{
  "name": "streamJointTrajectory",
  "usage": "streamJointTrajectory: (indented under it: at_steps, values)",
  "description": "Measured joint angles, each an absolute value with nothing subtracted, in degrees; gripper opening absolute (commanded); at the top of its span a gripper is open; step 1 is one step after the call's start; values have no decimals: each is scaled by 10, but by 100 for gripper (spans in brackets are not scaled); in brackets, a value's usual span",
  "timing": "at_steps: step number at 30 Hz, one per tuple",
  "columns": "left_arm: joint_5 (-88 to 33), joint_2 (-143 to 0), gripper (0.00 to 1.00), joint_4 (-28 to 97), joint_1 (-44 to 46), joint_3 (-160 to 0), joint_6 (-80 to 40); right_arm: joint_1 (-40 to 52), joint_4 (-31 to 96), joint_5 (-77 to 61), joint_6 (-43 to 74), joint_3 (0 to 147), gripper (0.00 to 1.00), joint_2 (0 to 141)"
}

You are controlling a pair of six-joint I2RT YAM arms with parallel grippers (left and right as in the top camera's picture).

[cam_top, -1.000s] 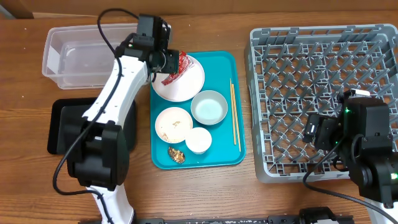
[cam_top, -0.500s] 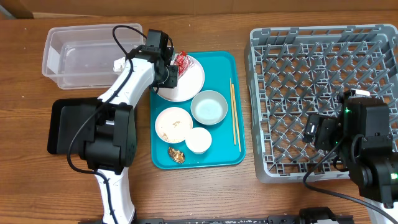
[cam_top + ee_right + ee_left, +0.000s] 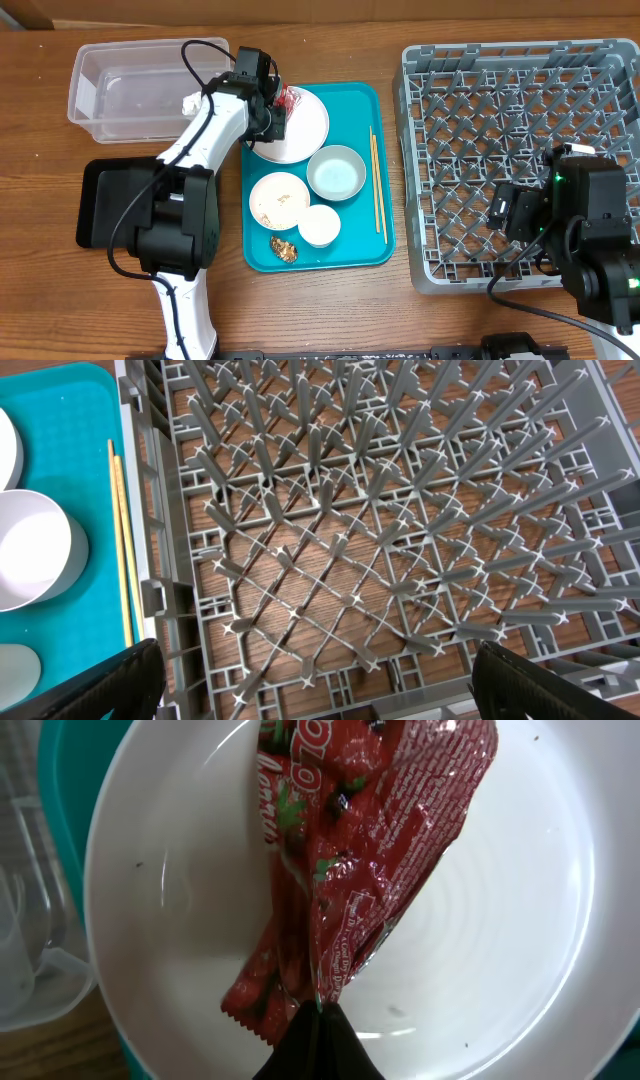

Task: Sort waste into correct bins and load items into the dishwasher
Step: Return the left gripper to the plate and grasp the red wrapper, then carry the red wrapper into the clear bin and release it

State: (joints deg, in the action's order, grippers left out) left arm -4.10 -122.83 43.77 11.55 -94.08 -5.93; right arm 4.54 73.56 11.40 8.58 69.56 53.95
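While on wrapper (image 3: 370, 850), left claw (image 3: 320, 1016) low

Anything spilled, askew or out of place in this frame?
A brown food scrap lies loose on the teal tray beside the cup, not in any dish. Nothing else looks tipped or broken.

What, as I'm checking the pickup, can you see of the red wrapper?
The red wrapper is glossy, crinkled film printed with strawberries and white lettering, crumpled and folded lengthwise. It rests on the white plate, which sits on the teal tray. The left gripper is shut on one narrow end, pinching it.
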Motion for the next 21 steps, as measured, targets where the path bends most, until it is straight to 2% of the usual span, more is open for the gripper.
streamJointTrajectory:
  at_steps: [6, 12, 21]
  values:
    - [-41, -1212, 4, 466, 115, -999, -60, 45, 736, 114, 86, 696, 100, 540]
    - [-13, -1127, 4, 439, 103, -1027, -60, 45, 737, 114, 86, 696, 100, 540]
    - [24, -1106, 4, 428, 18, -1039, -60, 45, 737, 114, 86, 696, 100, 540]
